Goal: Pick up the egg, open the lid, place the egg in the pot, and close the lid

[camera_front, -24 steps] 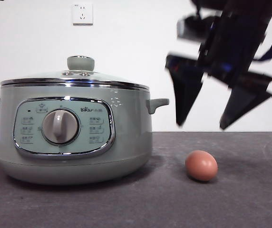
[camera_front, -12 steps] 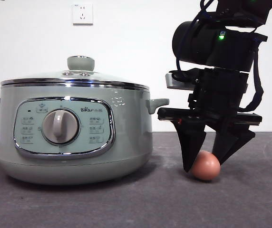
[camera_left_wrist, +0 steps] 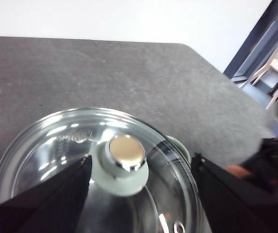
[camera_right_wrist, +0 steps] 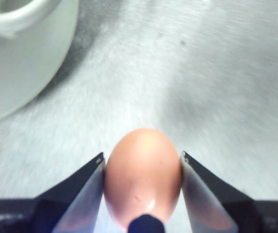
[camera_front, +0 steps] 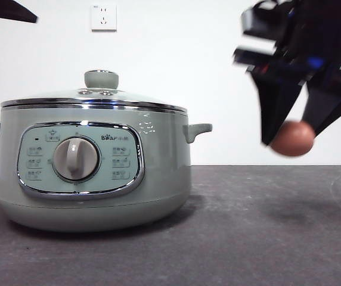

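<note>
Egg [camera_front: 292, 138] pinched in my right gripper [camera_right_wrist: 143, 170] and now lifted clear off the table — left gripper [camera_left_wrist: 139, 167] spread above and to the left of the lid [camera_left_wrist: 46, 145] knob, pot [camera_front: 93, 179] unopened — lid's next.

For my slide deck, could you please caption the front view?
Right gripper holds the egg above the table, beside the pot with its lid on.

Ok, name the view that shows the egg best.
The right wrist view: the egg is at the bottom centre of the frame, sharp, clamped in the right hand. The front view shows it blurred and lifted; the left wrist view shows only an orange sliver.
</note>
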Robot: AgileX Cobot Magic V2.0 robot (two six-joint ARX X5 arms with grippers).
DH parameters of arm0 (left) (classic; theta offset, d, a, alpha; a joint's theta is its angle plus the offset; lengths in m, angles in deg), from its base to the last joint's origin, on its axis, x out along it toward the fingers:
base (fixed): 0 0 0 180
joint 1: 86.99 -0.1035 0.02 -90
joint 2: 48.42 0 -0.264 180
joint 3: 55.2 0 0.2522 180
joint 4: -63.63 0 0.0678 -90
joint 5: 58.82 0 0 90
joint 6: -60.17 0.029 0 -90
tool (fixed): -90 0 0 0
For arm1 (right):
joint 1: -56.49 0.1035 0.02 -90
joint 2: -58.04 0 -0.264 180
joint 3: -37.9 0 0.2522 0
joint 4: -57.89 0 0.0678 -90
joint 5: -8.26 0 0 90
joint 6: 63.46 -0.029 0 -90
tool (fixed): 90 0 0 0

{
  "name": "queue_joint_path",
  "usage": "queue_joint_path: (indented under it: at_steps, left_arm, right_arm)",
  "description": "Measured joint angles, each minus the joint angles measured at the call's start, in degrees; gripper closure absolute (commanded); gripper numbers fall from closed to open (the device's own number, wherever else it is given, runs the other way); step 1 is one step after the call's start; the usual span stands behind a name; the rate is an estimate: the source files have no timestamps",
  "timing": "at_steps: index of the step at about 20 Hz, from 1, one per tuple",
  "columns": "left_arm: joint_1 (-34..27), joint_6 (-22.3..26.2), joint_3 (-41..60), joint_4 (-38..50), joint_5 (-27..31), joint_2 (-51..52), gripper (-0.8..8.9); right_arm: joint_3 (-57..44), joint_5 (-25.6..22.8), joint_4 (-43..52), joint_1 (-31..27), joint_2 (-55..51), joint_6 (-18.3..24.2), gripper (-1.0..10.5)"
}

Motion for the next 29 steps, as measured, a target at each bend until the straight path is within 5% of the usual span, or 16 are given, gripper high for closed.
queue_joint_path:
  at_steps: [8, 14, 29]
  left_arm:
    - [11.3, 8.1, -17.0, -11.2, 16.3, -20.7, 4.63]
    - [12.6, 9.2, -20.0, -13.5, 18.0, -28.1, 4.65]
    - [12.6, 9.2, -20.0, -15.1, 18.6, -28.3, 5.05]
  right_arm:
    - [0.0, -3.0, -4.6, -0.1, -10.0, 0.0, 9.6]
    - [0.0, -3.0, -6.2, -0.1, -10.3, 0.0, 9.6]
    - [0.0, -3.0, -6.3, -0.1, -10.3, 0.0, 9.6]
